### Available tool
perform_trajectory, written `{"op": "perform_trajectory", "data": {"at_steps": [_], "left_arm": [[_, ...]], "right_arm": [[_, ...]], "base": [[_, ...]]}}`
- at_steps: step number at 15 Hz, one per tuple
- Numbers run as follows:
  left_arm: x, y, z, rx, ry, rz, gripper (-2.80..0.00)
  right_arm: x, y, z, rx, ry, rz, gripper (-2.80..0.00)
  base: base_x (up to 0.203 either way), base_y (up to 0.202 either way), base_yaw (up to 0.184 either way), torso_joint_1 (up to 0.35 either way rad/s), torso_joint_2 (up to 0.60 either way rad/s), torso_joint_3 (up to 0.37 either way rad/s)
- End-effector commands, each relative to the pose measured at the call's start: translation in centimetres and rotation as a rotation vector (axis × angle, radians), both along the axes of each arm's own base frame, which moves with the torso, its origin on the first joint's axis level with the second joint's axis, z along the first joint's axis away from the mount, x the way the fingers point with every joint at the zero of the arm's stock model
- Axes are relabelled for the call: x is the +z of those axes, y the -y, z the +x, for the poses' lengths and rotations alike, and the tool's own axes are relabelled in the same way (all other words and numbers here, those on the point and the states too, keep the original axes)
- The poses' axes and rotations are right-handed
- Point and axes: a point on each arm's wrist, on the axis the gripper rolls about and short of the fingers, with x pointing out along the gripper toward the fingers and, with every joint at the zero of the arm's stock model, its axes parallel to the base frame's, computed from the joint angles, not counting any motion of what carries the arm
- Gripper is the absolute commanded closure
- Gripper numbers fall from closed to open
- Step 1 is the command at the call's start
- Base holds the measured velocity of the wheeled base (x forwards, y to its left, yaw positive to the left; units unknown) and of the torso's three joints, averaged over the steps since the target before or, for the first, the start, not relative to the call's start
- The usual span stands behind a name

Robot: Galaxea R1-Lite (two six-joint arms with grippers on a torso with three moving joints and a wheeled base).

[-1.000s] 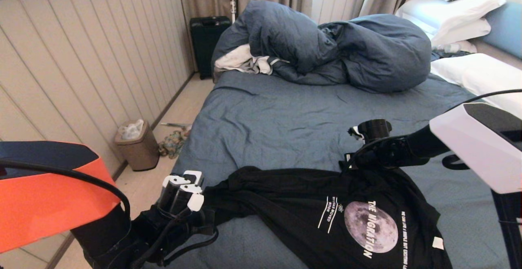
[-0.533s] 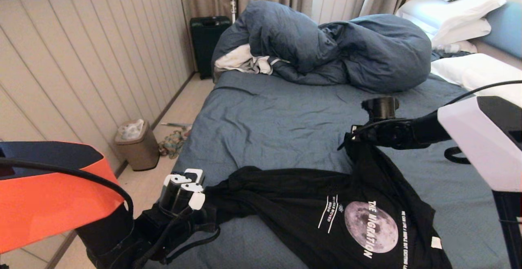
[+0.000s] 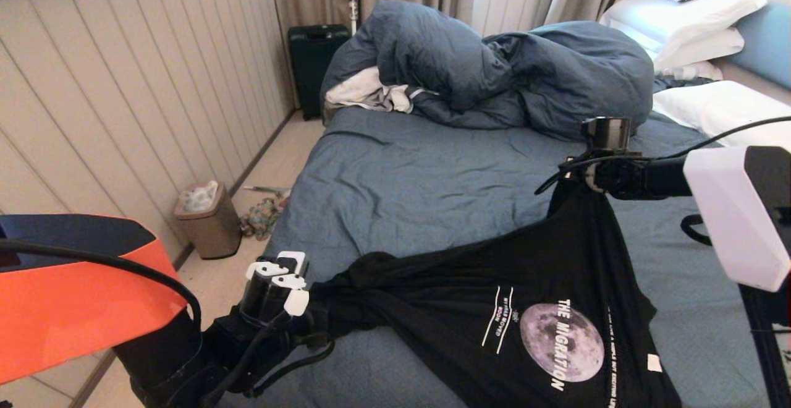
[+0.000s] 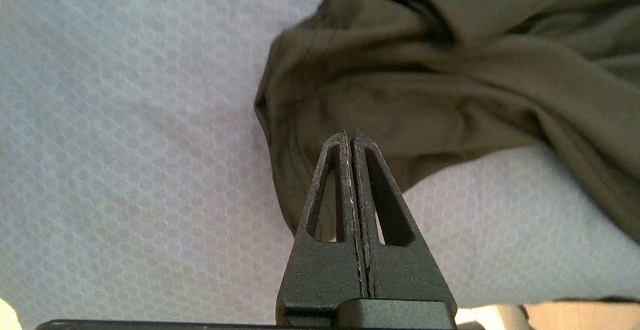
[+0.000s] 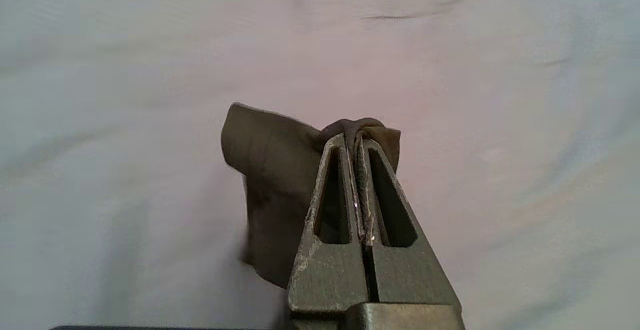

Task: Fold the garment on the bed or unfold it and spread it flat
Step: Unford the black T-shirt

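The right arm has been rising and carrying its corner of the T-shirt toward the far right, so the cloth now hangs taut instead of slack. The shirt is lying across the near part of the bed, print up. The right gripper is pinched tight on a fold of it; the left gripper, at the near left edge, is closed, seemingly on the bunched hem. Spreading is under way; next both corners are needing an even pull apart, then lowering flat.
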Motion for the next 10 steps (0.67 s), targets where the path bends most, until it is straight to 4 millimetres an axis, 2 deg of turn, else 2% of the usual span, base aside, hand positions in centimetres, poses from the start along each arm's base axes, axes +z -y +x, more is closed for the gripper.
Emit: {"op": "perform_trajectory", "data": {"at_steps": [1,5,7,10], "left_arm": [[0.2,0.0,0.1,0.008,0.014,-0.009,0.00],[0.4,0.1,0.2,0.015,0.028,-0.018,0.00],[0.3,0.1,0.2,0.015,0.033,-0.022,0.00],[0.3,0.2,0.3,0.014,0.035,-0.022,0.00]], "right_arm": [[-1.5,1.1,0.5,-0.020,-0.044,-0.034,0.00],[-4.2,4.3,0.7,-0.088,-0.103,-0.056,0.00],[-6.1,5.1,1.3,-0.084,-0.118,-0.092,0.00],[-7.5,5.7,1.6,-0.079,-0.138,-0.137,0.00]], "base": [[0.000,0.000,0.000,0.000,0.00,0.000],[0.000,0.000,0.000,0.000,0.00,0.000],[0.000,0.000,0.000,0.000,0.00,0.000],[0.000,0.000,0.000,0.000,0.00,0.000]]}}
